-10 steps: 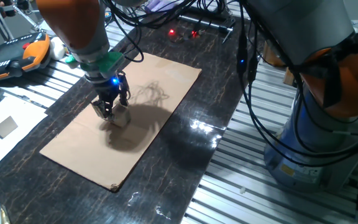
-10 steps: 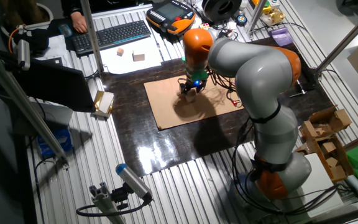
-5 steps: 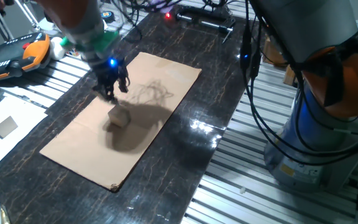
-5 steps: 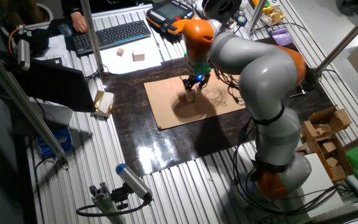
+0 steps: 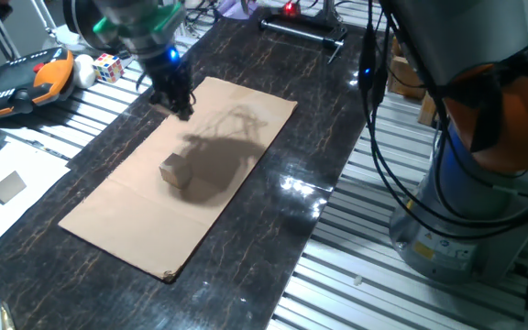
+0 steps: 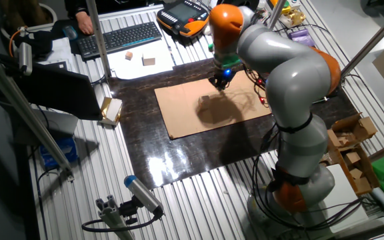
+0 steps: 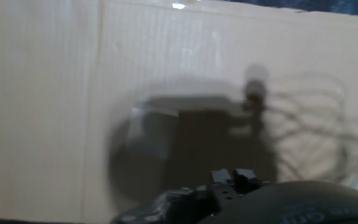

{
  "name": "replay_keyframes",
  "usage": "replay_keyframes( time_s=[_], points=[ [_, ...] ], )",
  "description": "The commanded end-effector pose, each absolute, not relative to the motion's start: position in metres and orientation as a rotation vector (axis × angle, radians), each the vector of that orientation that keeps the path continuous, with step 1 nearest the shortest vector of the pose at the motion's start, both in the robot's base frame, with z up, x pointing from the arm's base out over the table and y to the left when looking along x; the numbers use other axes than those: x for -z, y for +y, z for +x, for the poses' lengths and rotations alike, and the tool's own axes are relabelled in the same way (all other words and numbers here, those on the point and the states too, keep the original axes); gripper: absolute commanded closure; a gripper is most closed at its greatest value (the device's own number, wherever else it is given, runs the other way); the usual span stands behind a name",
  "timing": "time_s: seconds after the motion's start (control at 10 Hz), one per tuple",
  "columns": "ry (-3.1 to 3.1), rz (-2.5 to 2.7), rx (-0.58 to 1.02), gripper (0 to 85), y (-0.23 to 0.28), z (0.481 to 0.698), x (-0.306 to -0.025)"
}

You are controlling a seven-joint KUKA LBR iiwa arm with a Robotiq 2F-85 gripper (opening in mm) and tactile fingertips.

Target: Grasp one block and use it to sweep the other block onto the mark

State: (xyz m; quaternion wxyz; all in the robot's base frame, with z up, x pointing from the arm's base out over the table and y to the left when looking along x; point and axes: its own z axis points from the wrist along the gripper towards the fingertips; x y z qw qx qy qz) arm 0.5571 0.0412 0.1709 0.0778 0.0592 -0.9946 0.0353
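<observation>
The light-tan wooden cube [image 5: 175, 170] sits alone near the middle of the brown cardboard sheet [image 5: 117, 220], and it also shows in the other fixed view [image 6: 205, 102]. My gripper [image 5: 181, 105] hangs above the sheet's far left edge, well clear of the cube, and shows in the other fixed view [image 6: 220, 81] too. Its fingers look slightly apart with nothing between them. The multicoloured puzzle cube [image 5: 108, 66] lies on the table beyond the sheet, left of the gripper. I cannot make out the dark round mark; the arm's shadow covers part of the sheet. The hand view is blurred and shows cardboard, my fingers and the cube in shadow.
An orange and black pendant [image 5: 21, 81] lies at the far left. White paper with a small grey piece [image 5: 7, 186] lies left of the sheet. Black cables [image 5: 374, 137] hang at the right near the arm's base. A keyboard [image 6: 119, 38] sits at the left edge.
My gripper has risen from beside the tan cube and moved toward the sheet's far left edge. The cube has stayed where it was.
</observation>
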Motion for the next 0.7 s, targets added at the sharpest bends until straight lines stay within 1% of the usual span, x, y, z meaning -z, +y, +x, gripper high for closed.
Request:
replay_keyframes(
  time_s=[0.0, 0.3, 0.6],
  points=[
    [-2.981, 0.198, -0.109, 84.3, 0.0368, 0.5553, -0.1735],
    [-2.992, 0.265, -0.132, 84.3, 0.0338, 0.5501, -0.1788],
    [-2.986, 0.247, -0.102, 84.3, 0.0338, 0.5513, -0.1778]
  ],
)
